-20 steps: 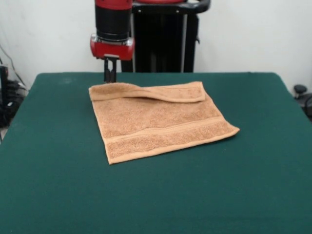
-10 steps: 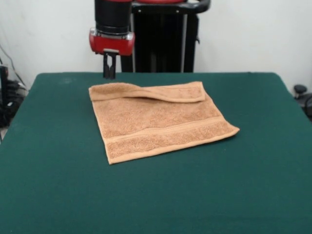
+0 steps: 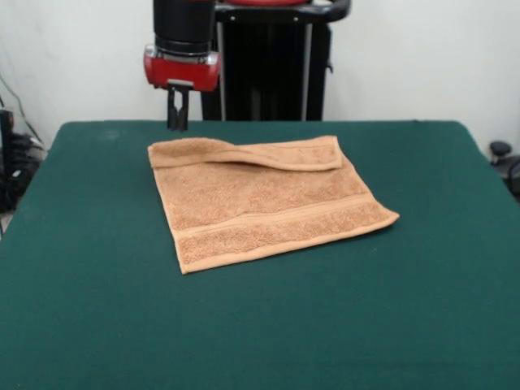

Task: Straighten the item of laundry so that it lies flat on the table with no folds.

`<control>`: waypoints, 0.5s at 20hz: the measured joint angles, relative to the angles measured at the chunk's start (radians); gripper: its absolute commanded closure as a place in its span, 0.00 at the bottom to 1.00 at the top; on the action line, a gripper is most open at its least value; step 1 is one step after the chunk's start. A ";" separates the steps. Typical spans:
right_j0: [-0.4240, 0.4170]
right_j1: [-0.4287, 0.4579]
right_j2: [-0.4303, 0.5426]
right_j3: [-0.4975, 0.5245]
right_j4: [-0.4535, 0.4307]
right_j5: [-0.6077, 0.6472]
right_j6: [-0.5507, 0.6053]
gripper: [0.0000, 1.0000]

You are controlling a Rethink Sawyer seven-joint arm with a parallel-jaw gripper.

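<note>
While the orange-tan terry-cloth towel lies at about the centre of the dark green felt table, its far strip is folded over onto the body, so 1 fold remains. The flap runs along the 12 o'clock edge, thicker toward 10 o'clock. The black 2-finger gripper under the red and black arm hangs above the table just beyond the towel's 10 o'clock corner, not touching the cloth. Fingers look pressed nearly together, holding nothing.

Risks, as judged:
- Pinching both layers would drag the whole towel instead of unfolding it.
- Terry grips felt, so pulling may bunch it.
- Releasing early could let the flap fall back.
</note>
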 measured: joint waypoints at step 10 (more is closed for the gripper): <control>-0.043 -0.001 0.001 0.000 0.000 0.000 0.000 1.00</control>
